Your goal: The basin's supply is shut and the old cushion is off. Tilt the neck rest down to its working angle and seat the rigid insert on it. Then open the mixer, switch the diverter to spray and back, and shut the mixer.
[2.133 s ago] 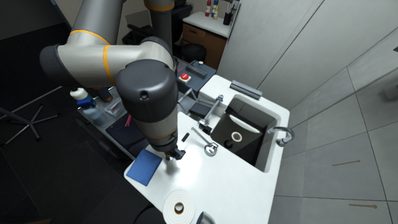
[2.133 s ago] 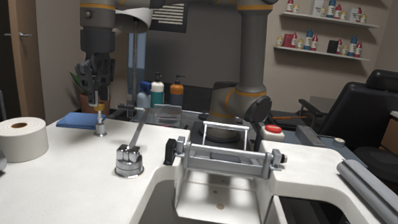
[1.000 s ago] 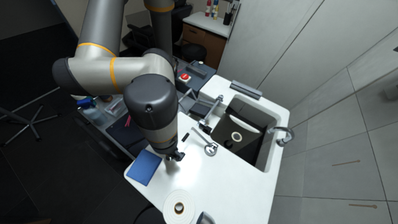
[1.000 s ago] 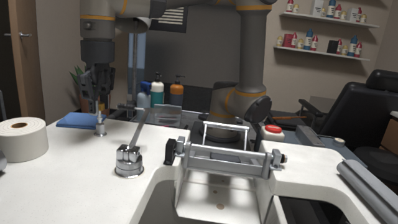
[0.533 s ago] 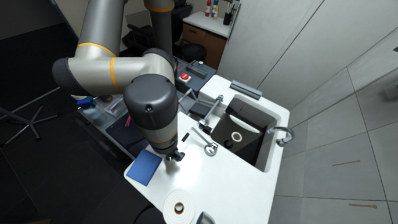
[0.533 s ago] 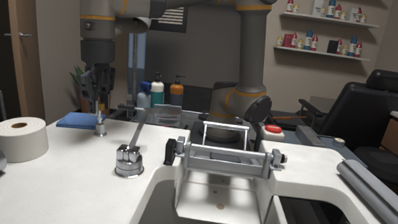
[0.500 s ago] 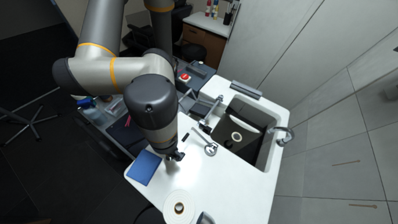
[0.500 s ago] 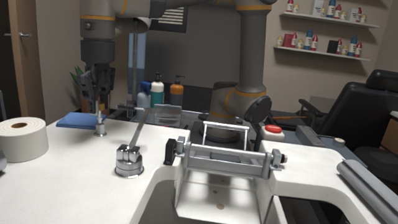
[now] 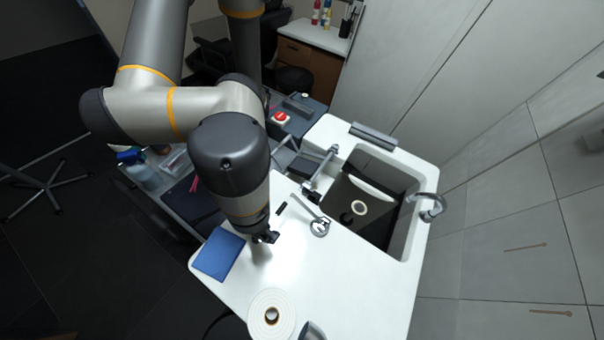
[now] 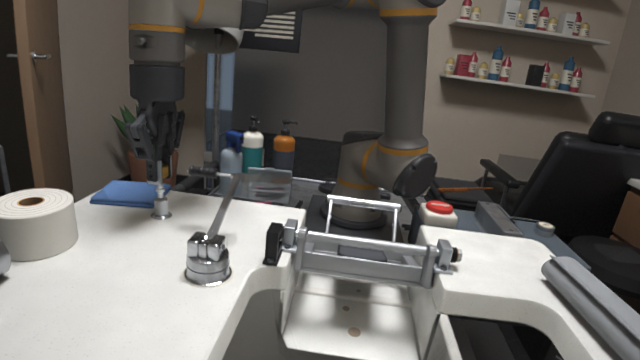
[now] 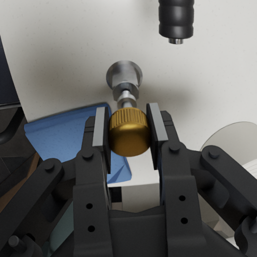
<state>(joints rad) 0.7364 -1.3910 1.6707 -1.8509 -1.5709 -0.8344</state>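
Observation:
The diverter's brass knob (image 11: 128, 131) tops a thin chrome stem (image 10: 160, 192) that rises from the white counter just beside a folded blue cloth (image 9: 219, 253). The mixer (image 10: 207, 257) stands nearer the basin, its long lever raised and slanting up toward the back. The metal neck rest frame (image 10: 362, 250) sits on the basin's rim, tilted down over the bowl with a dark insert in it. My gripper (image 11: 128, 131) hangs straight down over the stem and is closed on the brass knob.
The counter's edge runs just beyond the blue cloth, with a tool cart (image 9: 176, 185) below it. A roll of white tape (image 10: 35, 222) sits at the counter's near corner. A black cylindrical handle (image 11: 176, 21) lies past the stem. The dark basin (image 9: 374, 198) opens to the right.

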